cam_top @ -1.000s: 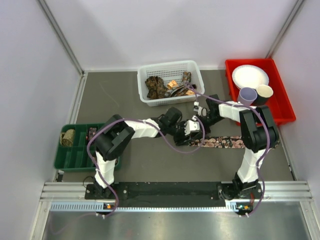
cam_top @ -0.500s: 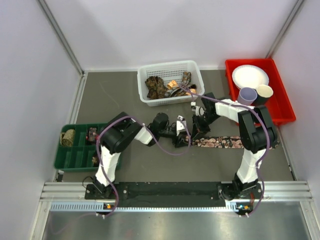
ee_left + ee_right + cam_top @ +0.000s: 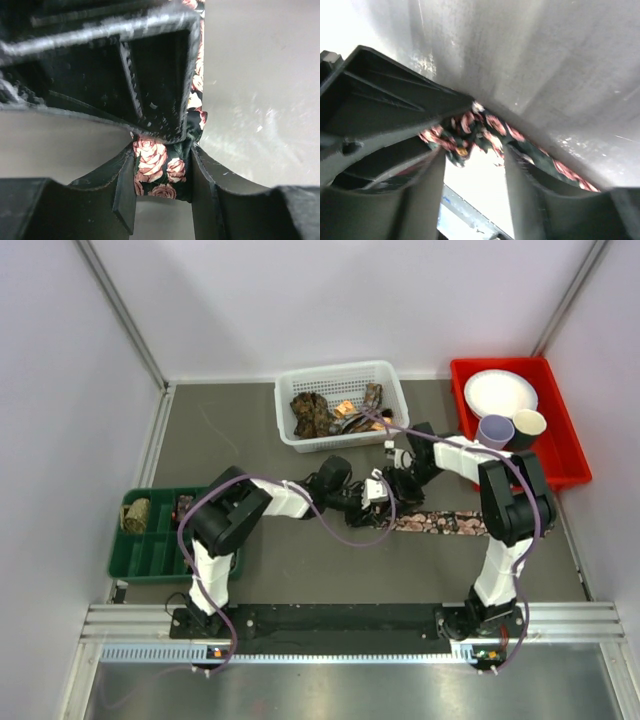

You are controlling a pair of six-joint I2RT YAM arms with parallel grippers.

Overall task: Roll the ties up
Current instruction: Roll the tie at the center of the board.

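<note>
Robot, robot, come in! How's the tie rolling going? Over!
Left gripper pinching end of rose tie. Right gripper open at same end. Rest flat on table. Nothing blocking.

The grey table (image 3: 300, 560) carries four things directly. A tie (image 3: 450, 523) lies flat on it as a long strip. One end is at the left gripper (image 3: 377, 491) and the right gripper (image 3: 397, 483), which meet over the table's middle, and the strip runs away to their right. A white basket (image 3: 300, 438) stands just beyond both grippers, on the far side from the arm bases. A red tray (image 3: 500, 363) sits beyond and to the right of the right gripper. A green tray (image 3: 116, 540) lies well to the left of the left gripper, at the table's edge.
</note>
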